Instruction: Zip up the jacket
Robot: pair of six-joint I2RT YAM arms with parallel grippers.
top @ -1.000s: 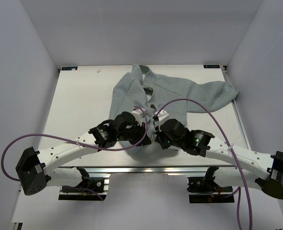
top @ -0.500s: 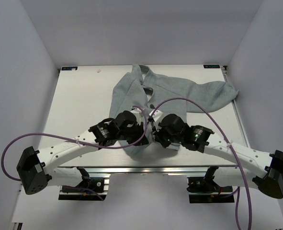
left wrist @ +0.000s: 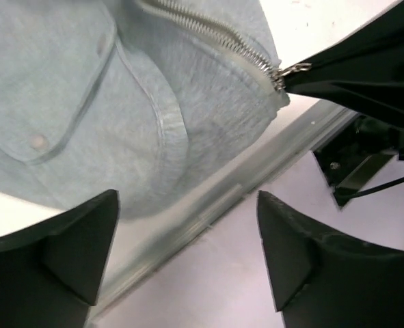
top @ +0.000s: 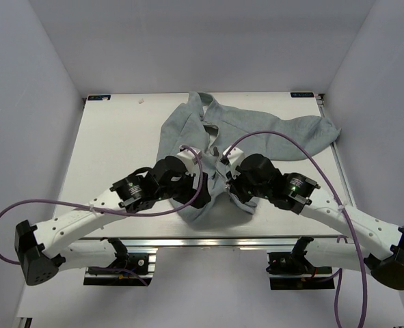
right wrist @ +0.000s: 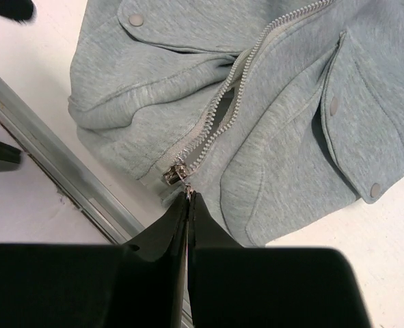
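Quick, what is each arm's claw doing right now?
Left fingers: open, holding nothing.
Right fingers: shut on the zipper pull of the jacket.

Plain pale lavender walls close in on three sides of a white tabletop, evenly lit, with a metal rail along its near edge.

The left hand has opened above the jacket hem; both hands have risen a little and moved apart.

My top camera looks down from above the near edge onto the whole table. Both wrist cameras hang close over the jacket, sharing its hem and zipper.
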